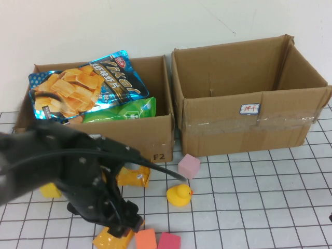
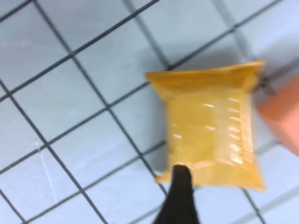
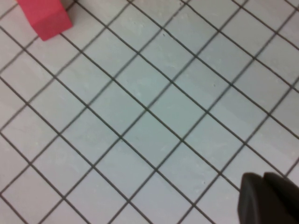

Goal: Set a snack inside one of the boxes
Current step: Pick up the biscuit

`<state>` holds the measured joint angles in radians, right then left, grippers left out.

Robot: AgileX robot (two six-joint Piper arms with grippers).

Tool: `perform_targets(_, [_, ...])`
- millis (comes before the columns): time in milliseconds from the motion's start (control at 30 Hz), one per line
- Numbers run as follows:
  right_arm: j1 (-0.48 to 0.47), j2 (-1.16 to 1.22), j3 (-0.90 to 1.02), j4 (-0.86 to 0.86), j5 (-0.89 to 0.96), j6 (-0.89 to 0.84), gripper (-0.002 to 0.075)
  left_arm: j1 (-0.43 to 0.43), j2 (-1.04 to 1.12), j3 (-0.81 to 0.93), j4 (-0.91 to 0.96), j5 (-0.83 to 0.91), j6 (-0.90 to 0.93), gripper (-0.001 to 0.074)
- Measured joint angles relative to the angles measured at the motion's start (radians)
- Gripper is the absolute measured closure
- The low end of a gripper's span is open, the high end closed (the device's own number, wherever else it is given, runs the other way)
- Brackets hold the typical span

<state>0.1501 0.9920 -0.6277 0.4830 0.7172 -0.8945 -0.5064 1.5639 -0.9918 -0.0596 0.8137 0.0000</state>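
A yellow snack packet [image 2: 210, 126] lies flat on the gridded table, right under my left gripper [image 2: 236, 186]. One black finger [image 2: 180, 191] stands at the packet's edge; the other is out of frame, so the jaws are wide apart and grip nothing. In the high view my left gripper [image 1: 122, 223] hovers low over that packet [image 1: 110, 239] near the table's front left. A second yellow packet [image 1: 133, 176] lies by the left box [image 1: 161, 132], which holds a blue chip bag [image 1: 83, 85] and a green bag [image 1: 124, 110]. The right box [image 1: 249, 111] looks empty. My right gripper [image 3: 268, 196] is shut over bare table.
A yellow duck [image 1: 179, 195], a pink cube [image 1: 189, 165], an orange block [image 1: 146, 239] and a red block [image 1: 168, 241] lie around the front packet. Another yellow piece [image 1: 50, 190] sits at the left. A red block [image 3: 44, 18] shows in the right wrist view.
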Motion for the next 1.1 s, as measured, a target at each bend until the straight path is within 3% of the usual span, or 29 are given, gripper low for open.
perform_targets(233, [0.0,0.0,0.004,0.021,-0.002,-0.031,0.0726,-0.005,0.133,0.0,0.104,-0.045,-0.114,0.0202])
perform_targets(1100, [0.0,0.0,0.006,0.027,-0.004,-0.041,0.0726,-0.005,0.197,0.0,-0.011,-0.096,-0.103,0.0202])
